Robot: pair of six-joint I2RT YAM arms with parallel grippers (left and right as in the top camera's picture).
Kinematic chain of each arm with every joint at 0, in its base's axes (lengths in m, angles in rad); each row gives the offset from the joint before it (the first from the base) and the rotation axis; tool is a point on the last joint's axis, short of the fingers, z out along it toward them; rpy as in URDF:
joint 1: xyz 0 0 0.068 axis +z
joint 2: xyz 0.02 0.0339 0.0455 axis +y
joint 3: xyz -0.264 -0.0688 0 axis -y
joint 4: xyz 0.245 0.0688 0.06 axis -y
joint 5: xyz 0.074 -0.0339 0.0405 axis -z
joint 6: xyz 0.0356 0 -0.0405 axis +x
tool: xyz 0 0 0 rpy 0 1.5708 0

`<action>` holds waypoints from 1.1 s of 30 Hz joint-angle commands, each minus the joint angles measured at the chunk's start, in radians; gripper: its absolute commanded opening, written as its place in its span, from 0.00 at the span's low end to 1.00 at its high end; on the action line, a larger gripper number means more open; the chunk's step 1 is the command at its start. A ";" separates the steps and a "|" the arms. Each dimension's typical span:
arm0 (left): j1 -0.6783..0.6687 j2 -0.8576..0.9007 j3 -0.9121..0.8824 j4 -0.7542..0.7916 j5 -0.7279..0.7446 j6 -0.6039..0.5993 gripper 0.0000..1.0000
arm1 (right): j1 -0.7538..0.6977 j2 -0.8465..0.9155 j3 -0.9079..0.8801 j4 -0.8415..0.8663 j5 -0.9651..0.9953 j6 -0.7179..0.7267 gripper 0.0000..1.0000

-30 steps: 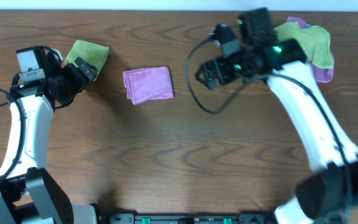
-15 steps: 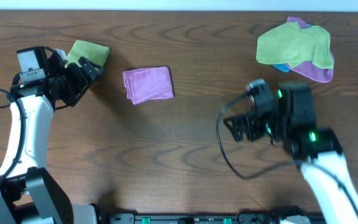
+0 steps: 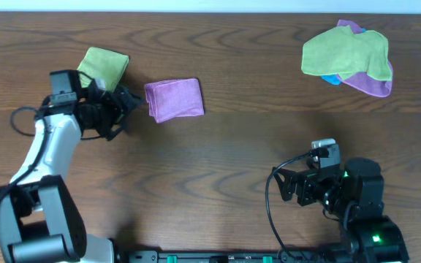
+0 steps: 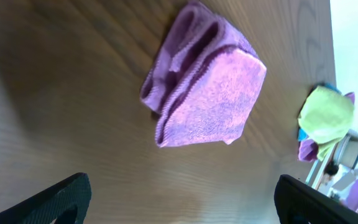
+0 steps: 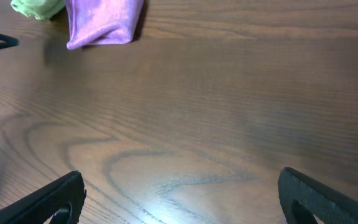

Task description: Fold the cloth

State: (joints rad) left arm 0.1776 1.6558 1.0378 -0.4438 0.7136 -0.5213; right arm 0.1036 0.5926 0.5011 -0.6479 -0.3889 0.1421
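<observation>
The cloth (image 3: 174,99) is mauve and lies folded into a small rectangle on the table's far left-centre. In the left wrist view the cloth (image 4: 207,102) shows stacked layers along its left edge. My left gripper (image 3: 129,111) stands open just left of the cloth, pointing at it, with nothing between its fingers (image 4: 61,198). My right gripper (image 3: 282,187) is open low at the front right, far from the cloth. The right wrist view shows the cloth (image 5: 104,22) at the far top left, and only bare wood lies between that gripper's fingertips (image 5: 48,200).
A folded lime-green cloth (image 3: 103,66) lies behind the left gripper. A loose pile sits at the back right: a green cloth (image 3: 346,51) over a violet one (image 3: 373,84), with a blue bit (image 3: 330,79) showing. The pile (image 4: 325,115) is also seen in the left wrist view.
The right arm has drawn back from the back-right pile to the table's front right. The left gripper has moved right, from beside the green cloth to close by the mauve cloth.
</observation>
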 commanded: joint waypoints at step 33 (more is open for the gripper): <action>-0.181 0.348 -0.009 0.459 -0.038 -0.212 0.89 | -0.007 -0.003 -0.007 0.001 -0.007 0.037 0.99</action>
State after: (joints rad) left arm 0.0063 1.9427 1.0378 0.0109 0.7059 -0.7242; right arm 0.1036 0.5934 0.5007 -0.6479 -0.3889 0.1616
